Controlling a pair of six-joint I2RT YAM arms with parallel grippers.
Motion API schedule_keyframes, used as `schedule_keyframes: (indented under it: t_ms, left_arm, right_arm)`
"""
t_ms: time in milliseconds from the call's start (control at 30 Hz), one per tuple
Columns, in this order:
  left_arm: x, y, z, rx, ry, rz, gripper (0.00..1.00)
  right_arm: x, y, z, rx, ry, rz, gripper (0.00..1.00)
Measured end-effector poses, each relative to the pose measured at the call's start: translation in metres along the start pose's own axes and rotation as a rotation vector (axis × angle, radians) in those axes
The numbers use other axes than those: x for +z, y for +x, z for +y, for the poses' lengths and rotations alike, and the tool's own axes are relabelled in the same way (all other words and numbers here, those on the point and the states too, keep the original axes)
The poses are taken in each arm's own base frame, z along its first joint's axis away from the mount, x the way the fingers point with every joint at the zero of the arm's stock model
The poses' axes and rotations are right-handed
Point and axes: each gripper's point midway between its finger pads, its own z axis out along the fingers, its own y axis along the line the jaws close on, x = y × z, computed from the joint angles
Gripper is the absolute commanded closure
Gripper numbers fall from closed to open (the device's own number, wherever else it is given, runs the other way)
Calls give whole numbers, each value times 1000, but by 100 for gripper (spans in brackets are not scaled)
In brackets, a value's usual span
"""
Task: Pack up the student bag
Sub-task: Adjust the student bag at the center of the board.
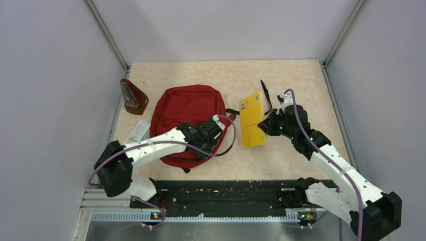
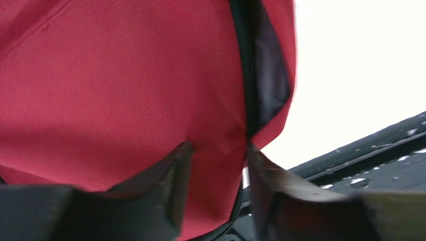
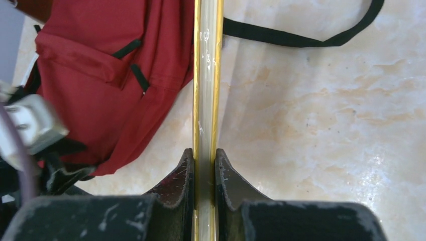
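Right gripper [image 3: 204,163] pinches the flat yellow notebook [image 1: 251,120] edge-on at three o'clock of the dark-red fabric backpack [image 1: 188,108], ready for slotting; left gripper [image 2: 217,153], half-open, straddles its zip lip [image 2: 248,100], grip uncertain

soft even light, left wrist view blurred, overexposed

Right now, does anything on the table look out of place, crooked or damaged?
Nothing looks spilled or damaged. Two small things: a black strap of the large dark-red fabric backpack trails loose across the beige table, and the thin yellow book is outside it, clamped in the right gripper.
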Motion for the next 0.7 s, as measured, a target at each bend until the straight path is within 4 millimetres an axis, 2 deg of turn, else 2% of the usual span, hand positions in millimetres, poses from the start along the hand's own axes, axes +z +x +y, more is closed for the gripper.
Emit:
schedule_keyframes:
  t_ms: [100,133,267,367,533,667,700]
  left_arm:
    - [11,-1,-2,12,-19,55,94]
    - [14,-1,-3,10,-21,65,100]
    - [20,-1,-8,17,-1,82,100]
    - [19,-13,-20,0,54,50,100]
    - [16,-70,-53,-75,187,-95,100]
    - [13,-137,-77,-152,268,-253,100]
    - [13,-155,-82,-169,283,-297,97]
  right_arm:
    - [1,1,5,1,-35,-1,100]
    - [1,2,5,1,-42,0,100]
    - [0,3,7,-4,-55,-2,100]
    - [-2,-1,4,-15,-48,-17,100]
    - [-8,-6,-10,-52,28,-53,100]
    - [-13,-6,-29,-76,126,-62,100]
    - [-14,-5,-34,-82,151,-62,100]
